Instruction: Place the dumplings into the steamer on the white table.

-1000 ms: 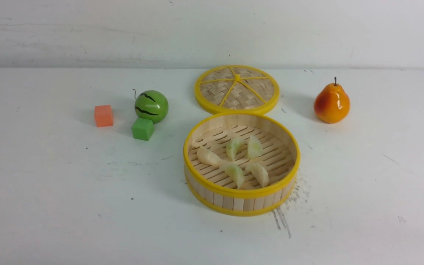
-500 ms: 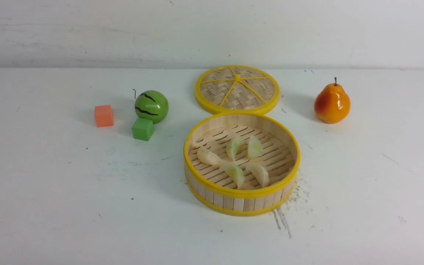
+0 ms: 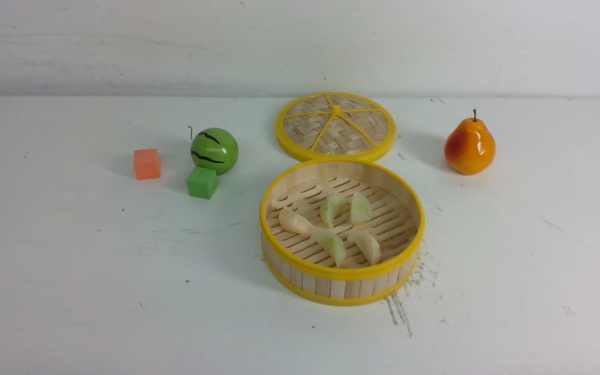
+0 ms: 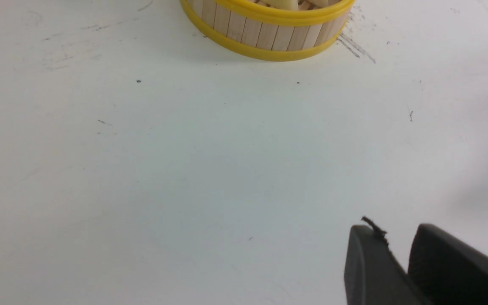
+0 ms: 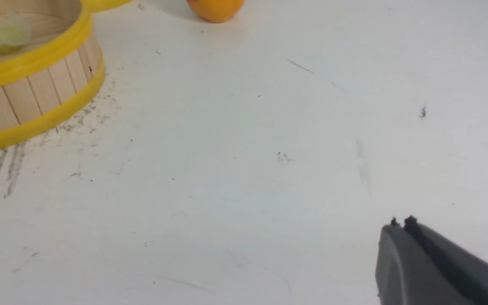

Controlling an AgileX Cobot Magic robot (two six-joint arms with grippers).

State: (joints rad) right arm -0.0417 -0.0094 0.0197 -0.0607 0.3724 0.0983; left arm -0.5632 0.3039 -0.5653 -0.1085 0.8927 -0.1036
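Near the middle of the white worktop (image 3: 71, 291) sits the steamer (image 3: 341, 284), with all five dumplings (image 3: 331, 245) lying on its slatted floor. Its lid (image 3: 335, 126) lies flat just behind it, towards the far edge. The left claw (image 4: 396, 250) hangs over bare worktop, fingers seemingly slightly apart, holding nothing. The right claw (image 5: 400, 224) is pressed together, empty.

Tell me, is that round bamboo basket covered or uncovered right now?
Uncovered. The steamer is open on top, with five dumplings visible on its slatted floor, and its lid lies flat on the table behind it.
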